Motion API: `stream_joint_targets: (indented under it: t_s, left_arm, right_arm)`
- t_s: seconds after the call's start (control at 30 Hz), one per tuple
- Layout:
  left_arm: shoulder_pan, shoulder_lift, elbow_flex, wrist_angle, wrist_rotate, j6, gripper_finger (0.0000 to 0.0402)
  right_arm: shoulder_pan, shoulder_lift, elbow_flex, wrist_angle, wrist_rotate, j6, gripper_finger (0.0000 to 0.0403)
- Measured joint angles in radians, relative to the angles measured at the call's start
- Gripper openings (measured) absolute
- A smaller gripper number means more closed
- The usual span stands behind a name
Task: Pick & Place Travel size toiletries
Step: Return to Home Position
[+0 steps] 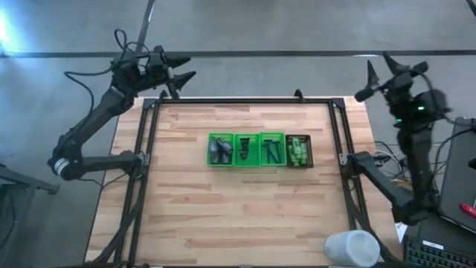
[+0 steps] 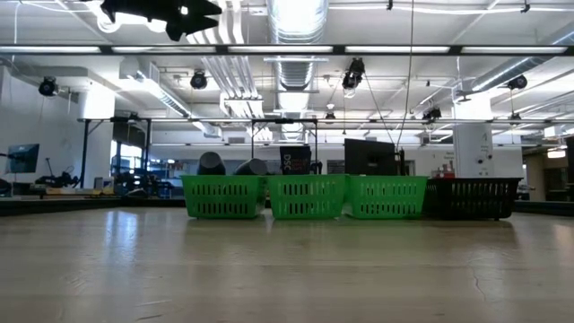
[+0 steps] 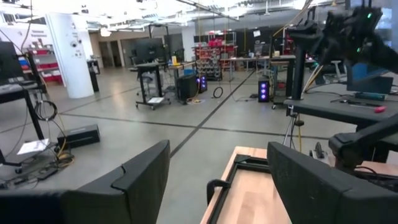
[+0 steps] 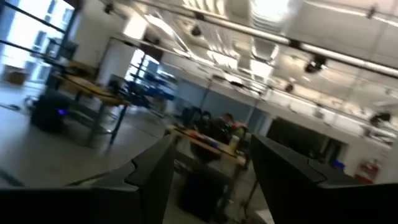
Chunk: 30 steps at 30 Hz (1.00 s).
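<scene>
Your left gripper [image 1: 184, 69] is hanging just past the far left corner of the table [image 1: 186, 216]. Its fingers are spread wide and it's carrying nothing; the left wrist view is showing open floor and a corner of the table between them. Your right gripper [image 1: 387, 71] is doing the same past the far right corner, up off the table with its jaws apart and nothing in them.

All the toiletries are sitting mid-table in one row. The green tray [image 1: 209, 149] is holding three kinds:
- The grey bottles [image 1: 218, 152] are lying in its left compartment.
- The dark tubes [image 1: 244, 149] are lying in the middle compartment.
- The razors [image 1: 273, 152] are lying in the right compartment.

The black bin [image 1: 299, 137] is sitting right up against the tray's right end, and the green mini bottles [image 1: 299, 154] are packed inside it.

From the low view, the tops of the grey bottles are poking up over the tray's left end. Both grippers are staying well apart from the tray and bin.
</scene>
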Motion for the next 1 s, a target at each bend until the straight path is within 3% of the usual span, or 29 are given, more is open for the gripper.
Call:
stream_joint_targets:
  t_s: [0.23,0.47,0.73,1.0]
  left_arm:
    - [0.0,0.03,0.0,0.0,0.0,0.0,0.0273]
    - [0.0,0.053,-0.003,0.0,-0.001,0.0,0.0273]
    - [0.0,0.076,-0.008,0.0,0.0,0.0,0.0273]
    - [0.0,0.1,-0.008,0.0,0.0,0.0,0.0273]
  right_arm:
    - [-0.109,-0.181,-0.33,0.185,0.012,0.101,0.0187]
    - [-0.141,-0.279,-0.599,0.197,0.055,0.274,0.0168]
    - [-0.195,-0.335,-0.777,0.247,0.246,0.458,0.0145]
    - [-0.195,-0.377,-0.905,0.246,0.245,0.632,0.0121]
